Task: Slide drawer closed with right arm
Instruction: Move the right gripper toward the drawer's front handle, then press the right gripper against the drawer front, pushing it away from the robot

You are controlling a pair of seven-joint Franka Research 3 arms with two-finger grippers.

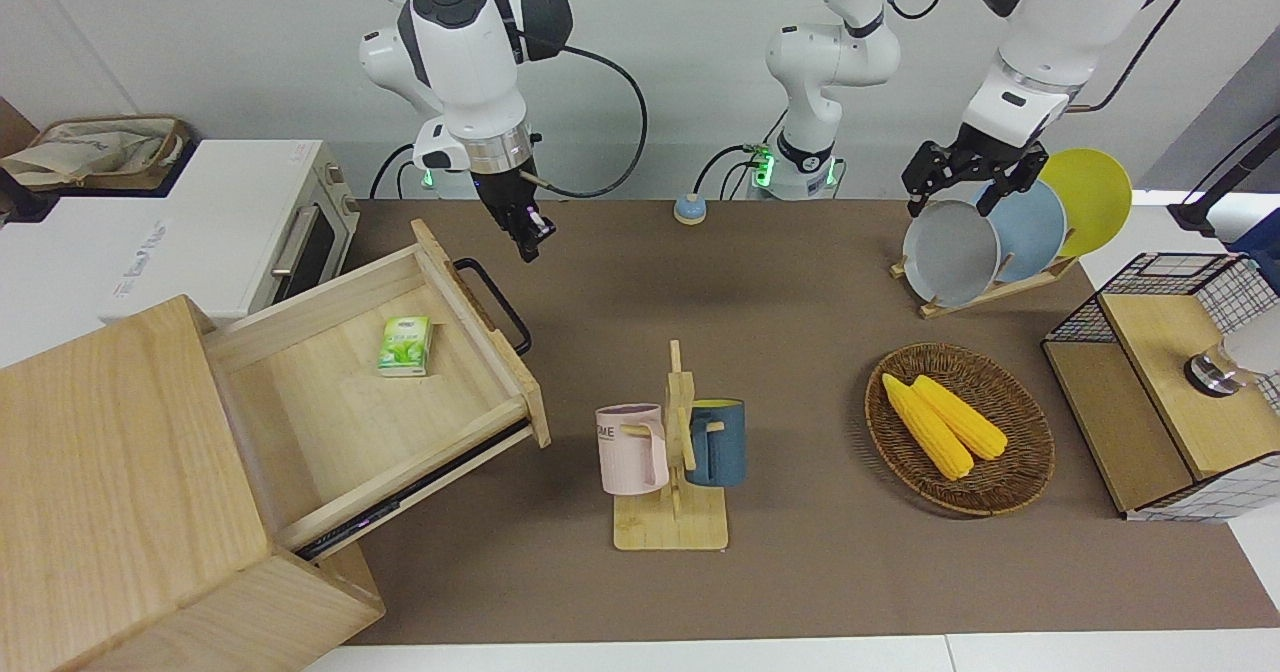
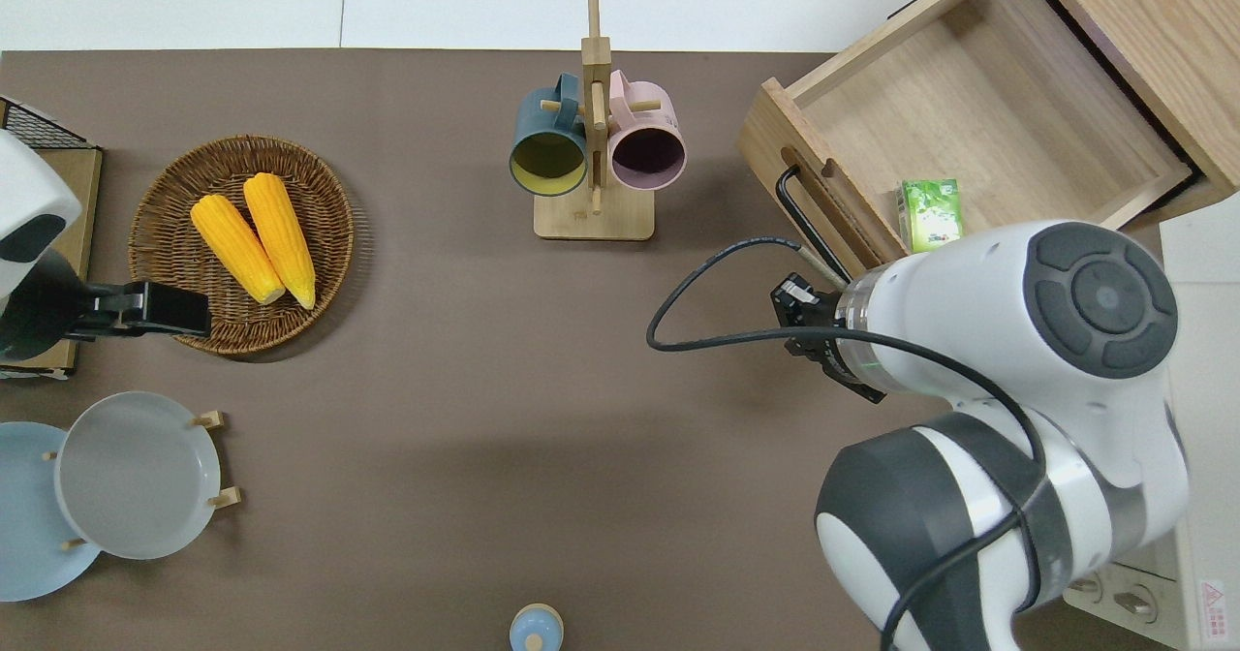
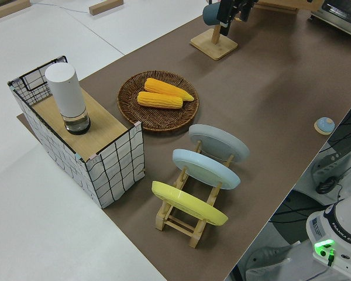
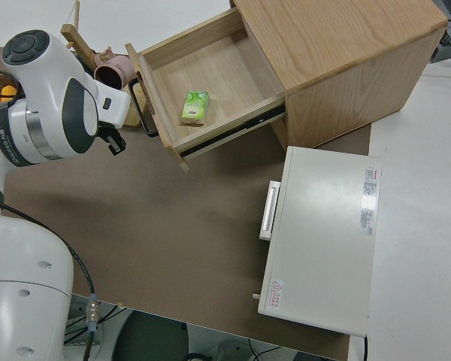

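The pale-wood drawer (image 1: 330,422) stands pulled far out of its cabinet (image 1: 110,472), its black bar handle (image 1: 495,302) facing the middle of the table. A green packet (image 1: 404,345) lies inside it. My right gripper (image 1: 530,239) hangs over the brown mat beside the end of the handle (image 2: 809,220) nearer the robots, fingers together and holding nothing, a small gap from the bar. In the overhead view the right gripper (image 2: 792,304) shows plainly past its own arm. The right side view shows the drawer (image 4: 218,83) open too. The left arm is parked, its gripper (image 1: 962,180) open.
A white toaster oven (image 1: 230,222) stands beside the cabinet, nearer the robots. A mug rack (image 1: 672,512) with two mugs stands mid-table. Toward the left arm's end are a wicker basket (image 1: 1010,472) of corn, a plate rack (image 1: 990,287) and a wire-mesh box (image 1: 1170,392).
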